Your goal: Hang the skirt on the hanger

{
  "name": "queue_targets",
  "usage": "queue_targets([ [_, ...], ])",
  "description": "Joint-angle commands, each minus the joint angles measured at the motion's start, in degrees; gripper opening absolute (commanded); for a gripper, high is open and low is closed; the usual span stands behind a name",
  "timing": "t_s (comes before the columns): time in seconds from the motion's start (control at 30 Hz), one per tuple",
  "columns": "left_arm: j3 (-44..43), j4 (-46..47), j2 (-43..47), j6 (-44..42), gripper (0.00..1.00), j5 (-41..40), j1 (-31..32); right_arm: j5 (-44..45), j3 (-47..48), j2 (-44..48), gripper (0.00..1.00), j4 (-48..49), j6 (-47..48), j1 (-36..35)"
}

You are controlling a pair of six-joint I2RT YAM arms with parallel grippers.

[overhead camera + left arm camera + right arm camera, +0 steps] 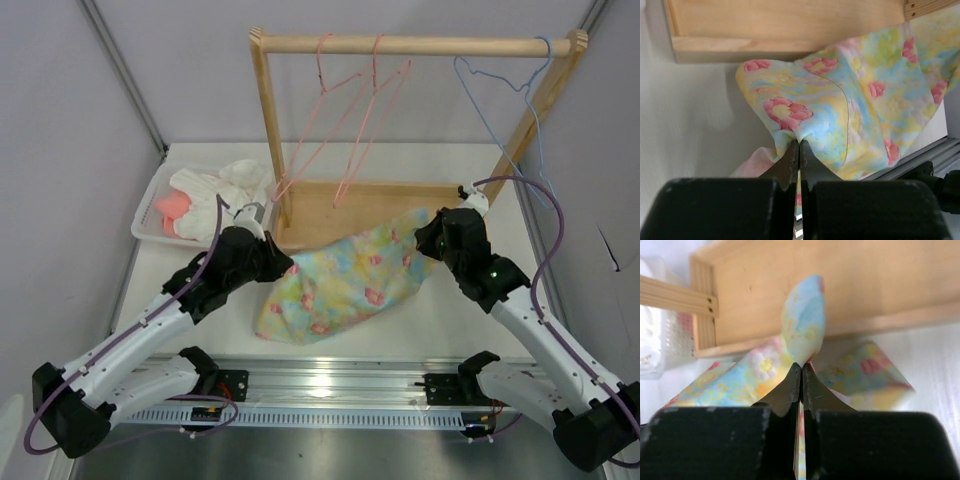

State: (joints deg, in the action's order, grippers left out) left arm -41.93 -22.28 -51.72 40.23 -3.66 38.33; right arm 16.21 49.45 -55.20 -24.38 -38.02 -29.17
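Left wrist view: skirt (865,100) cut off at the right edge. Pinched folds hidden inside left tool (799,143) and right tool (801,366).

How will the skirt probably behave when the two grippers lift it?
Probably floppy: the skirt puckers where the left gripper and right gripper pinch it. It will likely sag between them. It looks thin, so probably light.
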Motion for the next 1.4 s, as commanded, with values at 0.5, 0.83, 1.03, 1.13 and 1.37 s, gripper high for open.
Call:
queue_targets([
  [0.5,-27.8,9.7,-13.0,-12.7,0.00,2.6,-9.1,-9.0,30.1,-11.9,0.01,3.6,11.9,19.0],
  [0.83,-30.3,20.8,-22.7,-9.7,0.00,4.6,-10.9,-12.2,34.3,-19.5,0.00,9.6,8.4,21.3],
  [1.03,-17.7,21.8,-24.2,-8.2,0.00,5.0,-10.6,-13.1,12.8,-10.3,0.00,10.9,3.8,20.8],
  [1.13,-6.5,25.2,-22.9,-6.8,0.00,4.4,-9.6,-13.6,2.7,-3.1,0.00,10.9,0.9,19.8],
  [1.37,2.7,18.9,-20.6,-3.5,0.13,0.0,-8.5,-11.2,-17.0,11.5,0.14,3.8,-5.0,12.0],
])
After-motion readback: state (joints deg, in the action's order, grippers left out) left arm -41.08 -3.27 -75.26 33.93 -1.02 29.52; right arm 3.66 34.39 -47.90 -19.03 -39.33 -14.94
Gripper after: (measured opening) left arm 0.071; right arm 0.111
